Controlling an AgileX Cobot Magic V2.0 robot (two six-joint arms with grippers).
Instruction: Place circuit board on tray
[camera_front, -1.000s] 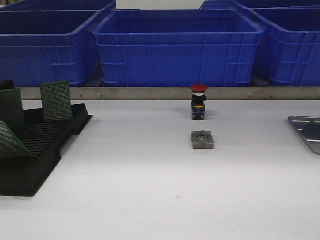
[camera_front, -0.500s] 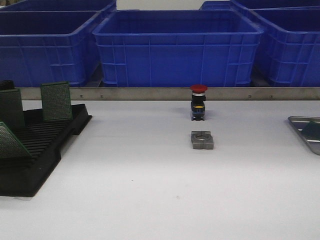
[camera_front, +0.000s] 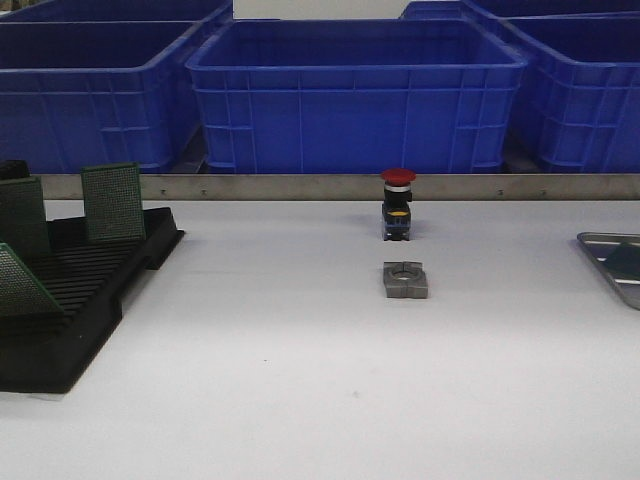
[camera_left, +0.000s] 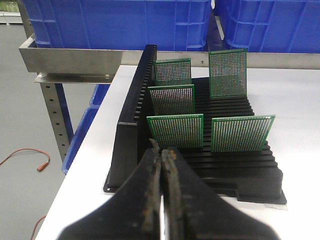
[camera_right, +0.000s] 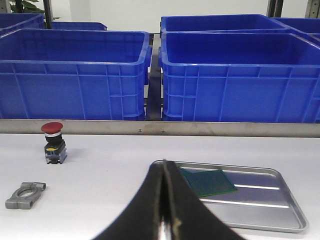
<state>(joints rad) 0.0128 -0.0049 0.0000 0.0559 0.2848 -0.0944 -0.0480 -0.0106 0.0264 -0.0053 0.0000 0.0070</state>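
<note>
This looks like a factory or electronics workshop: big blue plastic bins (camera_front: 355, 95) line a steel shelf (camera_left: 70, 60) behind the white surface (camera_front: 300, 380), a black slotted rack (camera_left: 200, 150) holds green circuit boards (camera_left: 175, 131), and a red push-button switch (camera_front: 397, 203) stands nearby.

Big blue plastic bins (camera_front: 355, 95) lined a steel shelf rail (camera_front: 340, 187) behind the white tabletop (camera_front: 300, 380). Beside the rail, grey floor (camera_left: 25, 150) carried an orange cable (camera_left: 22, 161). A white wall (camera_right: 120, 10) rose behind the bins.

tray (camera_front: 612, 262) cut off by front view's right edge, black rack (camera_front: 75, 300) cropped at left edge
</note>
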